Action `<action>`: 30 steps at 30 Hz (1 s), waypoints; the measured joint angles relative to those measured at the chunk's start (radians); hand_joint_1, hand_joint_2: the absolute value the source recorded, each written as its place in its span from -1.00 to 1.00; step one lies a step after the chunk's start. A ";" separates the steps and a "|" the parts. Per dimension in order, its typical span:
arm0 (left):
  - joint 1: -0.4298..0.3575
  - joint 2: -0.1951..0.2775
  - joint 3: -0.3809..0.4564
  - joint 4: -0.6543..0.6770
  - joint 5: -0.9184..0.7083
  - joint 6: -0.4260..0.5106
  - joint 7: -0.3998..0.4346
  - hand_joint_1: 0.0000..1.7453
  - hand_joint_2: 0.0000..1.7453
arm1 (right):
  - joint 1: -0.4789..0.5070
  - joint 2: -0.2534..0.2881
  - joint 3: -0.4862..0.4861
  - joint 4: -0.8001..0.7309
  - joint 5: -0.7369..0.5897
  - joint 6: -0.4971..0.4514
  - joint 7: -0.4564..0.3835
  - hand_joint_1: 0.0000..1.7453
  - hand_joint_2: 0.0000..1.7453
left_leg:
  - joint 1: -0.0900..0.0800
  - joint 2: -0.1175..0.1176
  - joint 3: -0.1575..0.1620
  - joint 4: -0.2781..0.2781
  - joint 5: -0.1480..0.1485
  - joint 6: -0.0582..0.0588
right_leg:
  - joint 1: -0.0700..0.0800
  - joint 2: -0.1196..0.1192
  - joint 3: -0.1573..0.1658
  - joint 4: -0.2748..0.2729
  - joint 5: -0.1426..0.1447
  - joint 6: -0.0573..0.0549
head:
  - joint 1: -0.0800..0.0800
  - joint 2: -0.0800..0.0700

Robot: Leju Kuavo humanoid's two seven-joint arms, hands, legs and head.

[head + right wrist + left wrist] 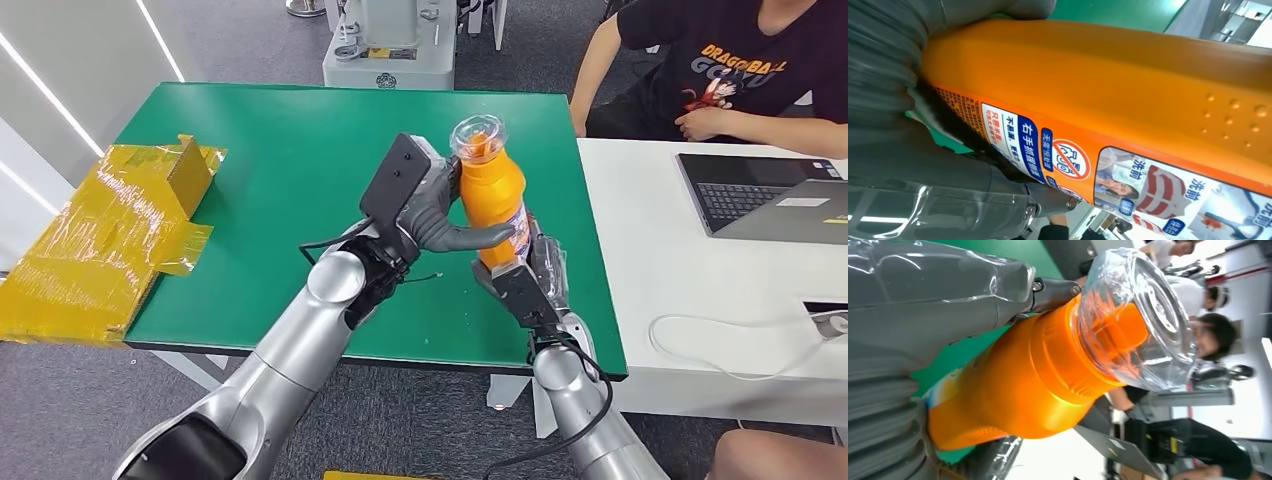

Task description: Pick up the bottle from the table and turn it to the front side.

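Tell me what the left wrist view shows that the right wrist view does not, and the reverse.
Left wrist view alone: the clear plastic cap over the orange nozzle, the bottle's shoulder, and seated people in the background.

Right wrist view alone: the printed label on the bottle's side, with blue text panels, a red prohibition sign and small pictures, plus raised dots in the orange plastic.

Both: the orange plastic bottle, gripped by that arm's grey hand, the left hand and the right hand, and the green table top behind.

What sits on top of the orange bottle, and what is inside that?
A clear plastic cap covers the top of the orange bottle. Through it shows an orange nozzle. Whether the nozzle is open cannot be told.
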State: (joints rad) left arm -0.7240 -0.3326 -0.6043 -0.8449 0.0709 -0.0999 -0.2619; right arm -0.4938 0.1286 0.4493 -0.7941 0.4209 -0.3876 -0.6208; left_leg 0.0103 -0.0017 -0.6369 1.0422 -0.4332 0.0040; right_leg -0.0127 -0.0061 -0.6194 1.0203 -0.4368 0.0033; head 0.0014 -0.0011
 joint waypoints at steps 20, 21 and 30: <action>-0.051 -0.011 0.000 0.150 -0.026 0.024 0.002 -1.00 1.00 | 0.002 -0.006 -0.003 0.048 -0.009 -0.008 0.006 1.00 1.00 | 0.000 0.000 0.000 0.000 0.000 0.000 | 0.000 0.000 0.000 0.000 0.000 0.000 | 0.000 0.000; -0.051 -0.012 0.000 0.154 -0.026 0.026 0.002 -1.00 1.00 | 0.002 -0.006 -0.003 0.049 -0.009 -0.008 0.006 1.00 1.00 | 0.000 0.000 0.000 0.000 0.000 0.000 | 0.000 0.000 0.000 0.000 0.000 0.000 | 0.000 0.000; -0.041 -0.029 -0.005 0.174 0.052 0.131 0.019 -0.50 1.00 | 0.002 -0.012 -0.003 0.059 -0.009 -0.025 -0.001 1.00 1.00 | 0.000 0.000 0.000 0.000 0.000 0.000 | 0.000 0.000 0.000 0.000 0.000 0.000 | 0.000 0.000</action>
State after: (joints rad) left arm -0.7645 -0.3612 -0.6091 -0.6710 0.1233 0.0316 -0.2426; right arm -0.4921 0.1164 0.4463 -0.7348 0.4116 -0.4121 -0.6215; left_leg 0.0102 -0.0018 -0.6371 1.0422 -0.4333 0.0040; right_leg -0.0127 -0.0061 -0.6199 1.0201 -0.4369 0.0033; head 0.0016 -0.0011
